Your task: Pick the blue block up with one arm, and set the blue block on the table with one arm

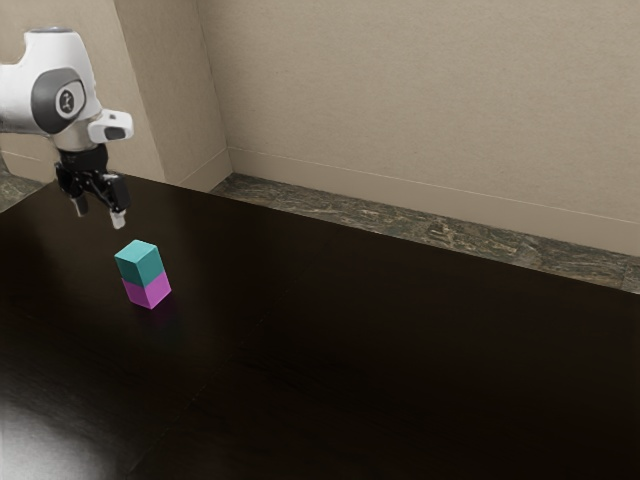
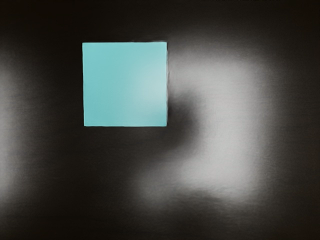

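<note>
The blue block [image 1: 140, 262], teal in colour, rests on top of a magenta block [image 1: 149, 290], and the two form a small upright stack. Above the stack and toward the exterior view's left hangs my gripper [image 1: 99, 216], its two fingers spread apart with nothing between them. It touches neither block. From the wrist view, the flat top of the blue block [image 2: 125, 84] is seen from above; the magenta block is hidden beneath it.
The dark, glossy table [image 1: 380, 350] stretches from under the arm toward the exterior view's right. Its far edge runs in front of a beige wall [image 1: 420, 110] and a marbled floor [image 1: 440, 230].
</note>
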